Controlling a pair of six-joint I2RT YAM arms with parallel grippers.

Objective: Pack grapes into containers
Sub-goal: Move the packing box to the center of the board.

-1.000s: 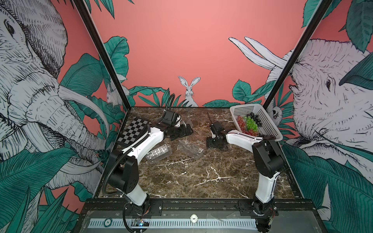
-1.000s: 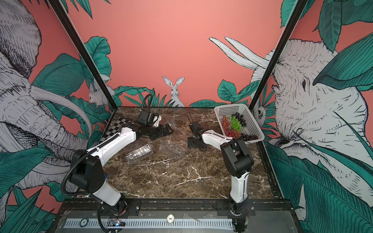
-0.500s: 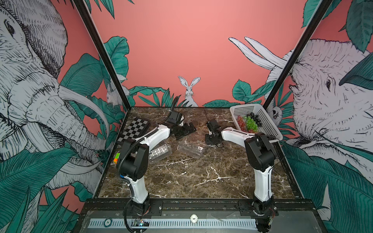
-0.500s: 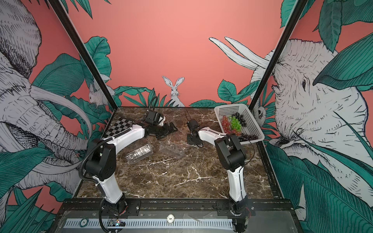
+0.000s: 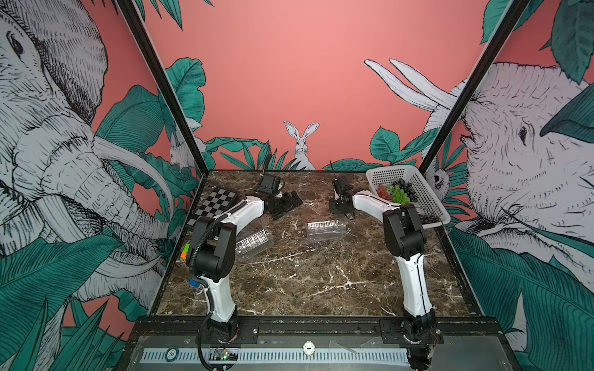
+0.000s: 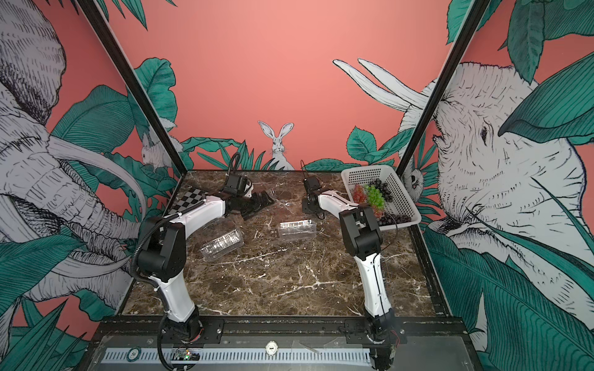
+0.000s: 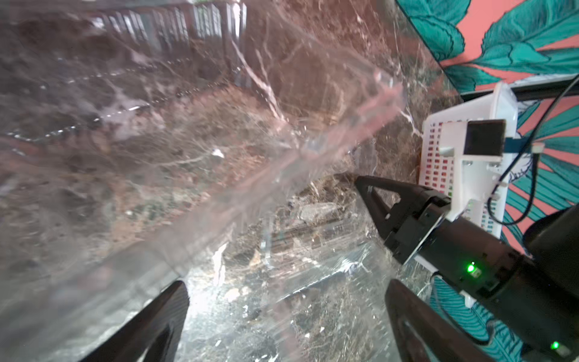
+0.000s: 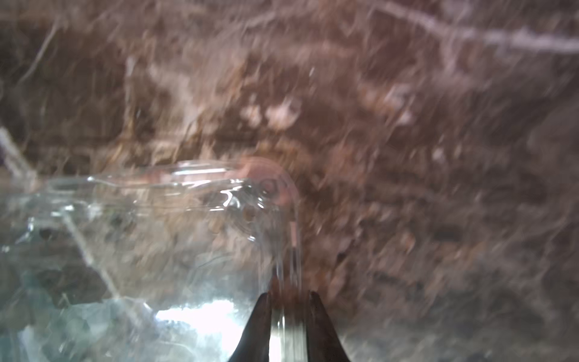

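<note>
- Marble table (image 5: 305, 289): nearest you on it lie two clear boxes, the left box (image 5: 254, 242) and the middle box (image 5: 325, 228). They are well apart, both look closed, and your right claw is on the middle one.
- Past them, at the far end, your two claws sit low over the table and face each other, with a third clear box, the far box (image 7: 313, 257), between them.
- Your left claw (image 7: 286, 283) has its fingers spread wide. The far box lies just ahead of them. Its plastic fills much of the left wrist view in a blur, so you cannot tell whether either finger touches it.
- Your right claw (image 8: 287, 296) has its fingers pinched together on the thin rim of the middle box, close to a rounded corner. Clear plastic shows between the fingertips.
- Farthest right, against the wall, the white basket (image 5: 434, 205) holds the grapes (image 5: 397, 192): red, green and dark bunches, all lying inside it.
</note>
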